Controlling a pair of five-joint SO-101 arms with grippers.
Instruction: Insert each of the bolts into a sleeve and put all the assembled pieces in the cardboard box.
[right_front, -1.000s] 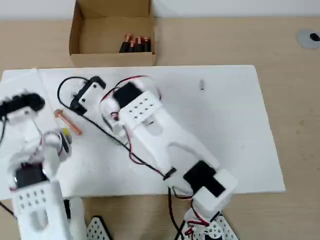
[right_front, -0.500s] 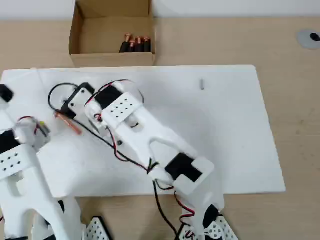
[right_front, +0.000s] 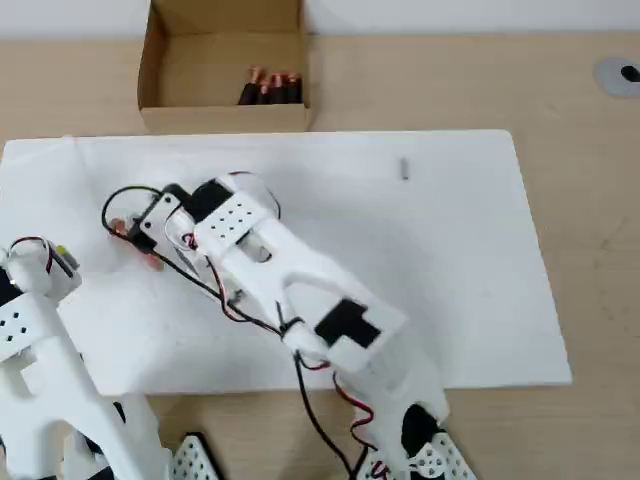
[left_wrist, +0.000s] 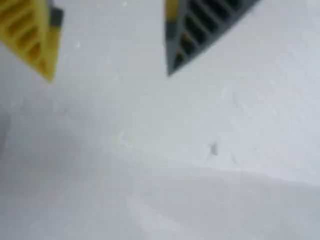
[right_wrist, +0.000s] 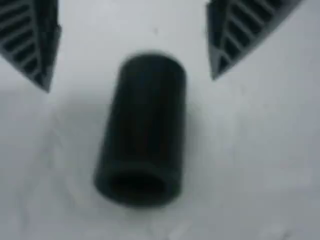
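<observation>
Sleeve (right_wrist: 142, 130) first: a short black tube with a smooth, matt wall and one open round end, lying on its side on the white sheet (right_front: 440, 270). It sits between the two ribbed fingers (right_wrist: 30, 40) of the right claw (right_wrist: 131, 82), which stands wide open around it, neither finger touching it. That makes one loose sleeve.

In the high view the right arm (right_front: 300, 290) stretches across the sheet to the left arm's side. One bolt (right_front: 150, 262) lies there, slim and copper-coloured, its middle hidden under the claw's end.

The cardboard box (right_front: 152, 70) stands open on the wooden table (right_front: 600, 200), just beyond the sheet's far edge. In one corner lie the assembled pieces (right_front: 270, 88), black sleeves with copper heads poking out, packed side by side. Four heads seem to show, though they sit too close together to be sure.

The left claw (left_wrist: 110, 75) hangs wide open over bare white sheet, one finger yellow, the other dark with a yellow edge, holding nothing.
</observation>
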